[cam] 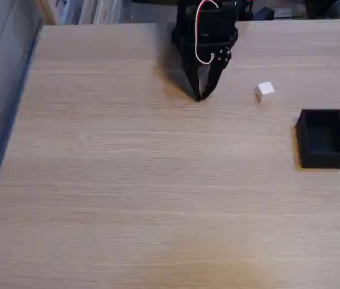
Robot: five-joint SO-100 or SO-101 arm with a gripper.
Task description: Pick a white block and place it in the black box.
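A small white block [265, 91] lies on the wooden table in the fixed view, right of centre near the far side. The black box [322, 138], open at the top and with nothing visible inside, stands a little nearer and further right, close to the right edge. My black gripper [199, 96] points down at the table to the left of the white block, about a hand's width away from it. Its two fingers meet at the tips and nothing is between them.
The light wooden table [128, 180] stretches wide and bare toward the front and left. Its left edge drops off beside a grey floor strip [1, 90]. Cluttered items [278, 9] line the far edge behind the arm.
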